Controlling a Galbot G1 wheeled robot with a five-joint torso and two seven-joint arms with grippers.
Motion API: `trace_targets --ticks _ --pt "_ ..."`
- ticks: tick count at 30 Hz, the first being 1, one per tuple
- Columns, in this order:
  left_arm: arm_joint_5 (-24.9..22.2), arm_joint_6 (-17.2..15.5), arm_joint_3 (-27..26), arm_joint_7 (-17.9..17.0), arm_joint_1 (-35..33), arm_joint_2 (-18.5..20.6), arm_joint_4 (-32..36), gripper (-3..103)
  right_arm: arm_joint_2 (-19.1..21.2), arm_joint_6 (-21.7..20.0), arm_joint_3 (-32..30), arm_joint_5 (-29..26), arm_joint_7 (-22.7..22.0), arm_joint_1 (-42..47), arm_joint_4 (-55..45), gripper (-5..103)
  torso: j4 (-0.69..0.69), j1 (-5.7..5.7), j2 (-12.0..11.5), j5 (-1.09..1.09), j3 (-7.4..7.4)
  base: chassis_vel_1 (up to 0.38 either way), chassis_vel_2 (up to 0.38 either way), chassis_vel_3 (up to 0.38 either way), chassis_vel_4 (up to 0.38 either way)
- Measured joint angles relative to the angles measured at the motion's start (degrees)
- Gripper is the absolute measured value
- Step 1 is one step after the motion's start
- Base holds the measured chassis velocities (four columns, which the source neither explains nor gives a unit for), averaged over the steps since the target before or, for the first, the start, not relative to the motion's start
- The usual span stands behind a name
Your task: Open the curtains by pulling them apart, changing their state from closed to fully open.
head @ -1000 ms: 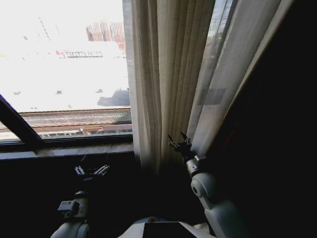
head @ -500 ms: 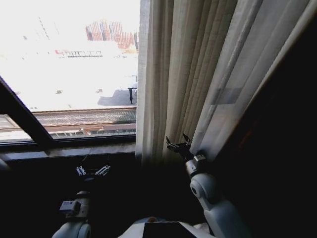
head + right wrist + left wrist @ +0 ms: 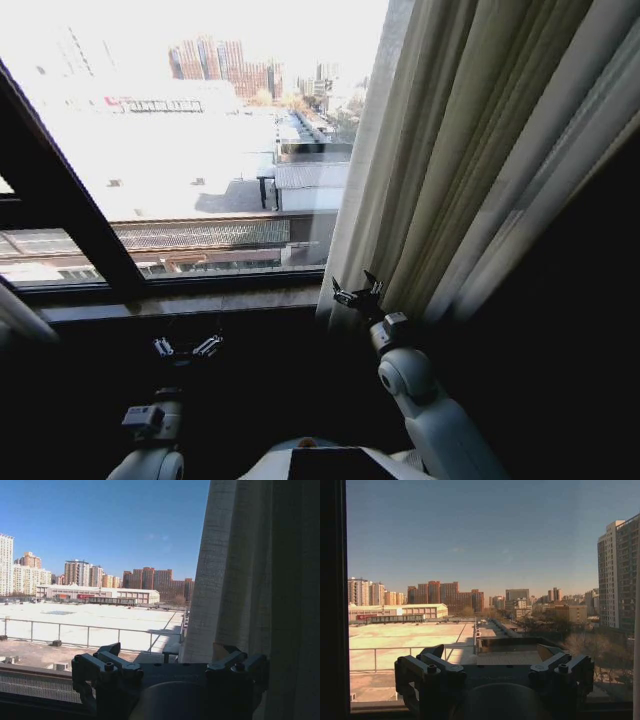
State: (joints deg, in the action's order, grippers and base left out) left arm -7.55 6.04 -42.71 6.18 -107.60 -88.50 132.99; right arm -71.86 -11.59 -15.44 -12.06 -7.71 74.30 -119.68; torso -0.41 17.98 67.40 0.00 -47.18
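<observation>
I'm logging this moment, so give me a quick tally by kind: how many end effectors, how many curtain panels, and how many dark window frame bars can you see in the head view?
End effectors: 2, left end effector low and idle, right end effector at the curtain's foot
Curtains: 2 panels, one gathered at the right, a bit of another at the lower left edge
Dark window frame bars: 3
Total: 7

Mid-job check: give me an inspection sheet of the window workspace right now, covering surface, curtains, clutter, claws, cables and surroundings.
Surface: window sill bare where visible.
Job's things: curtains bunched in pleats at the right side of the window; glass to their left uncovered.
Clutter: nothing seen.
Claws: right claw open, raised at the curtains' lower left edge, grasping nothing; left claw open, low below the sill, apart from the fabric.
Cables: nothing seen.
Surroundings: dark window frame bar slanting across the left; sunlit rooftops and buildings outside; room interior dark.
</observation>
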Motion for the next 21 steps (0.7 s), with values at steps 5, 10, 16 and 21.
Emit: trace_targets --ticks 5,10,16,21 --pt "0.2 0.0 0.3 0.1 0.0 -0.1 0.1 100 0.1 0.7 -0.7 -0.1 0.4 -0.3 0.4 100 -0.04 0.00 0.0 0.06 -0.02 -0.022 -0.016 0.014 0.019" --pt "0.2 0.2 0.3 0.3 -0.3 -0.2 0.1 100 0.2 0.9 -0.8 -0.2 0.4 -0.6 0.6 100 -0.02 0.02 0.0 0.03 -0.02 -0.060 -0.024 0.061 0.015" --pt "0.2 0.6 0.3 0.4 -0.4 -0.2 -0.2 100 0.2 0.8 -0.8 -0.3 0.3 -0.7 0.7 100 -0.02 0.01 0.0 -0.01 -0.01 -0.002 0.019 -0.001 -0.019" --pt "0.2 0.6 0.4 0.4 -0.4 -0.2 -0.3 100 0.4 0.7 -0.8 -0.4 0.2 -1.0 1.1 100 -0.03 0.00 0.0 0.01 -0.01 -0.010 0.030 0.016 -0.029"
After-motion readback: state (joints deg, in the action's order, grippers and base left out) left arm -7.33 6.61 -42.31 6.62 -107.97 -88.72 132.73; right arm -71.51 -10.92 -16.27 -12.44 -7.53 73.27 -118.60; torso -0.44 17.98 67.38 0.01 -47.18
